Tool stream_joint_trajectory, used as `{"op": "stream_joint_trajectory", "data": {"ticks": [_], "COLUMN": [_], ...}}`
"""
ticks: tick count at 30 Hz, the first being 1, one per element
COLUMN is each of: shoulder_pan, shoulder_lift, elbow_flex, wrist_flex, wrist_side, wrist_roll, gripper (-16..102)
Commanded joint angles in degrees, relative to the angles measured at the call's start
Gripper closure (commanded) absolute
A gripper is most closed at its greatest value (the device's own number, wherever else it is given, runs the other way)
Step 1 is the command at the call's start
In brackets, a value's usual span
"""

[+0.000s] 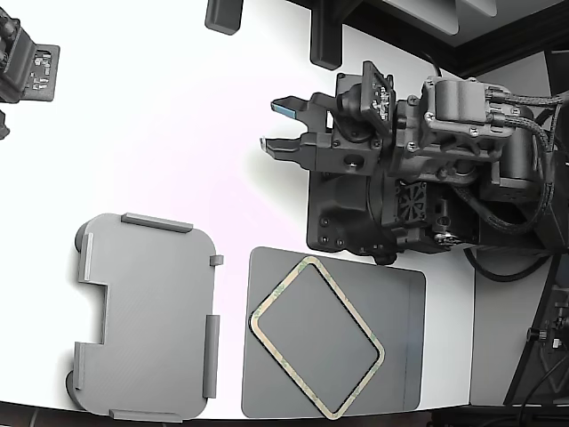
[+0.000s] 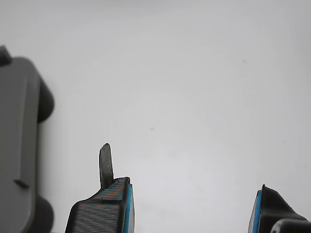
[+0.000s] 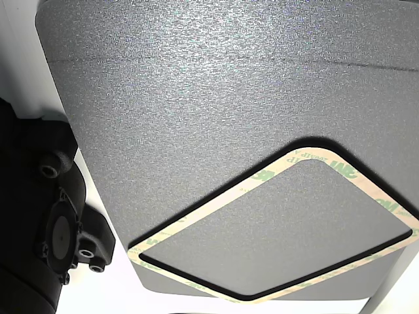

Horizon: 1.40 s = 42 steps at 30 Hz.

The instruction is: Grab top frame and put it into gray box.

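The top frame (image 1: 316, 336) is a thin beige-tan ring with greenish patches. It lies flat and turned at an angle on the dark gray mat (image 1: 404, 302). It also shows in the other view (image 3: 275, 171). The gray box (image 1: 147, 316) is a light gray shallow tray at the exterior view's left; its edge shows in the wrist view (image 2: 17, 145). My gripper (image 1: 277, 127) is open and empty, over bare white table above and apart from both. Its blue-padded fingers (image 2: 114, 206) stand wide apart in the wrist view.
A second dark device (image 1: 27, 67) sits at the exterior view's top left. The arm's black base (image 1: 427, 178) stands right behind the mat. The white table (image 1: 160, 133) ends just below the tray and mat.
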Motion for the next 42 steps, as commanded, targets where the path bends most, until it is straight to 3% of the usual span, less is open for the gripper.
{"op": "stream_joint_trajectory", "data": {"ticks": [1, 11, 21, 24, 27, 30, 33, 42], "shoulder_pan": [-0.4, -0.4, 3.9, 6.1, 10.5, 14.0, 15.6, 25.2], "shoulder_lift": [1.3, 1.3, -7.4, -12.3, -17.9, -23.7, -29.6, -48.1], "elbow_flex": [-1.2, -1.5, -12.4, -18.3, -24.6, -31.7, -37.7, -54.3], "wrist_flex": [-0.4, -0.4, 1.1, 4.2, 8.2, 12.7, 16.9, 34.2], "wrist_side": [-1.1, -0.9, -0.6, -2.5, -0.2, -0.9, -4.7, -8.3], "wrist_roll": [-0.8, -0.7, -4.8, -18.7, -29.0, -41.0, -51.5, -78.5], "gripper": [-14, -14, -11, -14, -14, -14, -14, -14]}}
